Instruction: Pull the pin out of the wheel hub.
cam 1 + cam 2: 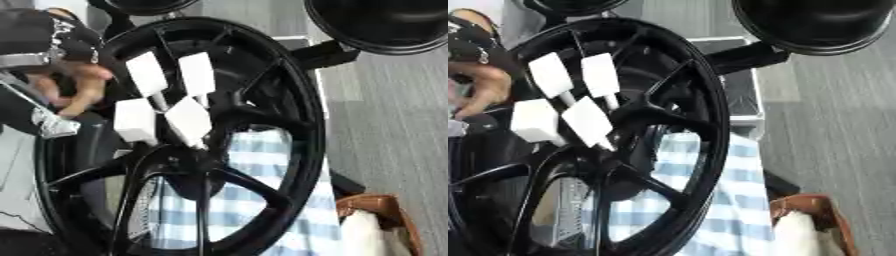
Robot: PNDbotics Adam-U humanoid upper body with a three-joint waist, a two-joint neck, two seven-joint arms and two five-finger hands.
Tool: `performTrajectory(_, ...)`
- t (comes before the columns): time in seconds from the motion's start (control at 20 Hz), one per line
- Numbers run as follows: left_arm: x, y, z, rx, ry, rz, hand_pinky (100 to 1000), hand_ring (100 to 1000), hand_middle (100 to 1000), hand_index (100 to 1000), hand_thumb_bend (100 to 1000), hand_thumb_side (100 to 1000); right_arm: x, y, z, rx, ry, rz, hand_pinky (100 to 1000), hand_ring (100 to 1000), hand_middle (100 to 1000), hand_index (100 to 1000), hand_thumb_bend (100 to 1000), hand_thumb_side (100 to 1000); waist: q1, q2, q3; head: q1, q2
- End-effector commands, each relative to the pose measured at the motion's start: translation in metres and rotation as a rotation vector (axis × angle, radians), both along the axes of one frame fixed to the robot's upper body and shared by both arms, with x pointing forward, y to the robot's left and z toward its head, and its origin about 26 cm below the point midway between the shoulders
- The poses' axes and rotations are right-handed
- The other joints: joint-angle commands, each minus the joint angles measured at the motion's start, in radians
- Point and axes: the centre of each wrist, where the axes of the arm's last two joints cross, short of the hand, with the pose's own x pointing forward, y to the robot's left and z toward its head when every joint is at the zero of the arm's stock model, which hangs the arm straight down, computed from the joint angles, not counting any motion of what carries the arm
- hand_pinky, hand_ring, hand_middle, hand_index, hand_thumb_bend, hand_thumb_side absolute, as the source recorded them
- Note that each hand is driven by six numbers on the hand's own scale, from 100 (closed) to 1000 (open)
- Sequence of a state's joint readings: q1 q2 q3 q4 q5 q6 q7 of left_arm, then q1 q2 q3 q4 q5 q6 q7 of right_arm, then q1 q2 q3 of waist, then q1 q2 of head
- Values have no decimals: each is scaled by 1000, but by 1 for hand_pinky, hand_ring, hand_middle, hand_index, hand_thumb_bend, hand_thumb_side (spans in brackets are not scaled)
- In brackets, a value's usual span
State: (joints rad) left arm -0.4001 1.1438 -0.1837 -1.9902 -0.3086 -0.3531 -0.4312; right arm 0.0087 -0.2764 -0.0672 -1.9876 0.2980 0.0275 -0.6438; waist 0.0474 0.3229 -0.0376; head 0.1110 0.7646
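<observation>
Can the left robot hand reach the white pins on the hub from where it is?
Probably yes: the left robot hand sits just left of the white pins, which stick out of the wheel hub uncovered, though a person's bare hand is between them.

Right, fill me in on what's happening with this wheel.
A black spoked wheel fills the view, with four white block-headed pins sticking out of its hub. None has been pulled yet. At the left edge, beside the rim, a person's bare hand shows next to dark and silver gear; it touches no pin. I cannot make out a robot hand for certain. A blue checked cloth shows through the spokes.
</observation>
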Motion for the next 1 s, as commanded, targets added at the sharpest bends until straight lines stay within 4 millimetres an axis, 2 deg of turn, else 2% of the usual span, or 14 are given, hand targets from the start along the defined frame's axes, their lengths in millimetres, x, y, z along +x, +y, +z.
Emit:
performTrajectory(0.05,-4,4,12,31,-38,8,791,736,665,838,281,631,-1,-1,5,-14,-15,0,700,536,426,759,100,587,-5,-24,-1,13,5)
performTrajectory(0.55,-4,5,5,33,-13,10,788,732,661,844,274,638,-1,-3,5,-14,-8,7,701,536,426,759,100,586,-11,-38,-2,22,5)
performTrajectory(1.0,-4,4,3,24,-9,19,785,727,656,849,257,658,-1,-1,4,-9,-4,10,700,535,425,759,100,594,-11,-33,-4,21,5)
